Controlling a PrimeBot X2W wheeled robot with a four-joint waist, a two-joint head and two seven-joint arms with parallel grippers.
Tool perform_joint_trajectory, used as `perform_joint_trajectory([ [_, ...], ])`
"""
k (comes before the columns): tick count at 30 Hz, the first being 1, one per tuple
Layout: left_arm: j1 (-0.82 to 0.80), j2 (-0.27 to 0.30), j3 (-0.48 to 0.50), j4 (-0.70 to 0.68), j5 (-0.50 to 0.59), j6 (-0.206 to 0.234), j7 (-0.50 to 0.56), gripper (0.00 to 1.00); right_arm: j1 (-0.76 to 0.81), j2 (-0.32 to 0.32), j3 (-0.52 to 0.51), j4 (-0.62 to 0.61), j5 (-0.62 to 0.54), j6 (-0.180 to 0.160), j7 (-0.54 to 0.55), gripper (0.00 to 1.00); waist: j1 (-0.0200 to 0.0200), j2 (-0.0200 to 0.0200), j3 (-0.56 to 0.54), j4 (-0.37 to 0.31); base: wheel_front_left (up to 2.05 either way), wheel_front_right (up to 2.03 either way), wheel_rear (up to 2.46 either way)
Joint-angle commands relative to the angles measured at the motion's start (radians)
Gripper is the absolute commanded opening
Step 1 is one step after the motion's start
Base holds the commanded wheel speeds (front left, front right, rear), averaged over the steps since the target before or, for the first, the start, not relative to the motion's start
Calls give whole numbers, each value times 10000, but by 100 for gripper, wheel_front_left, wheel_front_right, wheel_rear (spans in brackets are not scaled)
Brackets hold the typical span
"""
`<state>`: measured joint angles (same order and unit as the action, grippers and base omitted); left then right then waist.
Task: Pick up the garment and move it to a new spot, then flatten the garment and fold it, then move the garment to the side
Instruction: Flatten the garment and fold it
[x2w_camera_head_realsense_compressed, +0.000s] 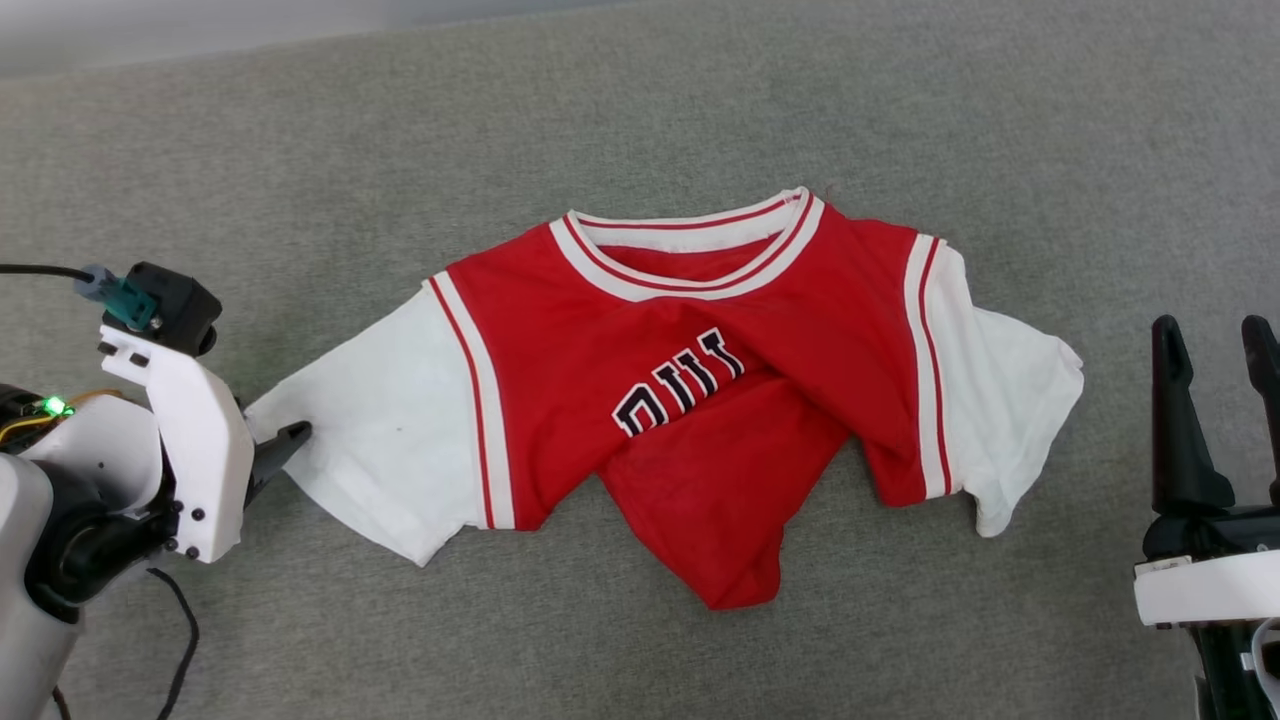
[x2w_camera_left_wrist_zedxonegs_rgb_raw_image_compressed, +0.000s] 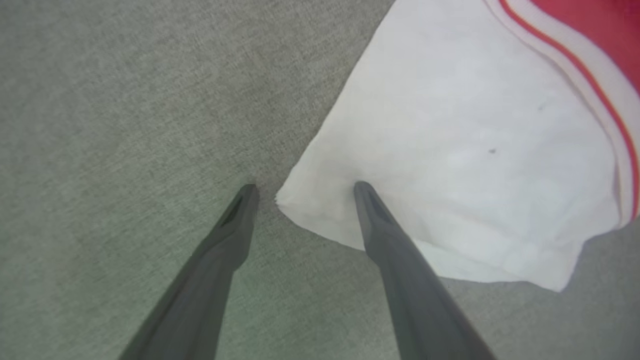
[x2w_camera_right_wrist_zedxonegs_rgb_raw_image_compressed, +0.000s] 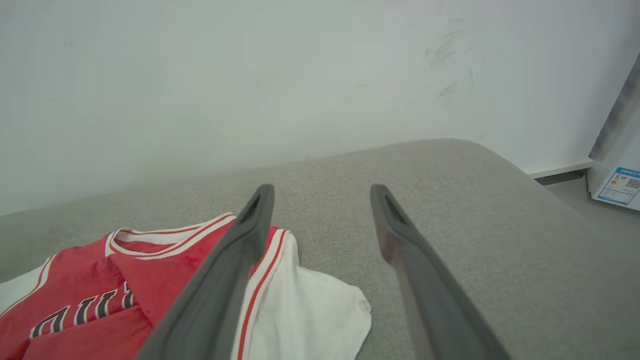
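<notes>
Garment (x2w_camera_head_realsense_compressed: 700, 400) lies rumpled, chest up, in the middle of the grey surface (x2w_camera_head_realsense_compressed: 640, 110); both grippers are wide open and empty.
Head view: the collar points away from the robot and the red lower part is folded up over some of the lettering. The left gripper (x2w_camera_head_realsense_compressed: 283, 447) is at the tip of one white sleeve (x2w_camera_head_realsense_compressed: 380, 450); the right gripper (x2w_camera_head_realsense_compressed: 1212, 330) stands apart from the other sleeve. Left wrist view: one finger is over the sleeve corner, the other over bare surface beside it. Right wrist view: spread fingers above the surface, the garment lower left, a white wall (x2w_camera_right_wrist_zedxonegs_rgb_raw_image_compressed: 200, 90) behind.
</notes>
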<state>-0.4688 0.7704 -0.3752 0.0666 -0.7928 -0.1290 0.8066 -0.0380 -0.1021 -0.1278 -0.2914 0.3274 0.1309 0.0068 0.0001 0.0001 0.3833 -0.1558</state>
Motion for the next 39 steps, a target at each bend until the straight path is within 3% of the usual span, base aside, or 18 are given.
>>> perform_joint_trajectory([
  [1,-21,25,26,100,125,70,-87,100,-63,66,30,21,53,-3,-57,100,-1,-1,104,-94,0,0,0],
  [6,92,-119,-276,721,331,113,-170,100,-19,96,183,308,36,-3,20,100,-1,-1,266,-147,0,0,0],
  [7,178,-259,-346,788,172,105,-58,92,-12,96,192,361,22,-3,27,100,-1,-1,277,-151,0,0,0],
  [8,281,-343,-443,842,29,89,85,75,-11,93,189,412,-5,-3,7,100,-1,-1,287,-152,0,0,0],
  [9,371,-377,-537,838,-89,59,182,0,-11,95,174,467,-27,-3,-3,100,-1,-1,289,-150,0,0,0],
  [18,331,-267,6,199,542,402,-1458,0,115,-716,157,671,-456,-3,1021,100,-1,-1,-137,279,0,0,0],
  [24,723,-363,456,-1036,682,882,-2401,0,-225,-1913,176,539,-281,-3,3426,100,-1,-1,-449,840,0,0,0],
  [26,926,-290,585,-1682,724,1021,-2614,0,-300,-2668,363,577,-487,-3,4509,100,-1,-1,-492,1057,0,0,0],
  [31,1328,-44,716,-3009,841,1104,-2835,0,-854,-3629,377,932,154,-8,6896,100,-1,-1,-487,1663,0,0,0],
  [35,1575,-96,612,-3875,788,1058,-2902,0,-1349,-3797,123,1493,364,-6,8203,100,-1,-1,-382,2075,0,0,0],
  [39,1712,-188,388,-4554,773,1066,-2862,0,-1623,-3778,82,2283,251,-5,8629,100,-1,-1,-239,2494,0,0,0],
])
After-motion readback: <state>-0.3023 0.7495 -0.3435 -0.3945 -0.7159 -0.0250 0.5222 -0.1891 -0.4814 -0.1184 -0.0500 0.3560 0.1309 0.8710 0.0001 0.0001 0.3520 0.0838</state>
